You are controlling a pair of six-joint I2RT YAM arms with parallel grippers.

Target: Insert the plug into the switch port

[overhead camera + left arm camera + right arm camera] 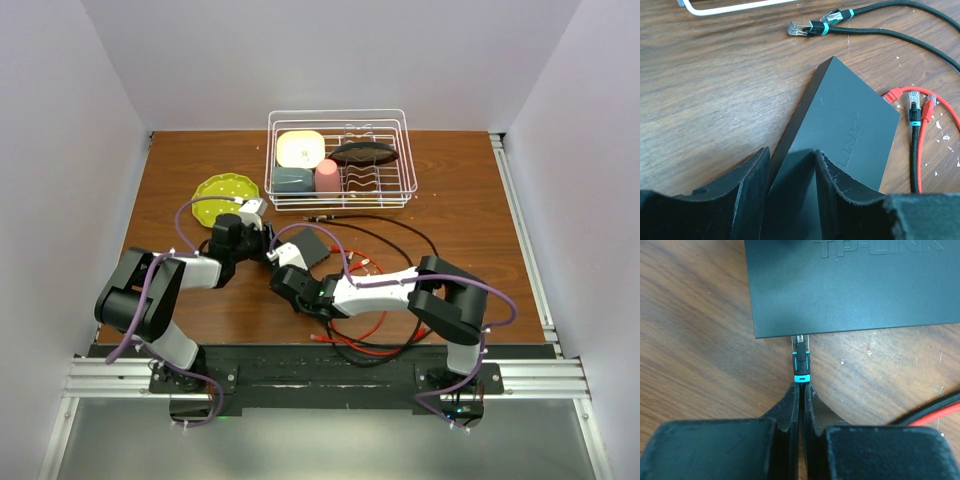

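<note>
The switch (308, 246) is a flat matte-black box lying on the wooden table. In the left wrist view the switch (850, 120) has its left end between my left gripper's (791, 155) fingers, which sit close together on it. My left gripper (264, 244) is at the switch's left end. In the right wrist view the switch (850, 290) fills the top. The black plug with teal bands (801, 362) touches the switch's near edge with its clear tip. My right gripper (801, 389) is shut on the cable just behind the plug. My right gripper (289, 284) is below the switch.
Loose black and red cables (375, 265) lie right of the switch, with spare plugs (800, 30) and red plugs (929, 107) beside it. A white wire rack (340, 195) with dishes stands at the back. A green plate (222, 190) lies at the back left.
</note>
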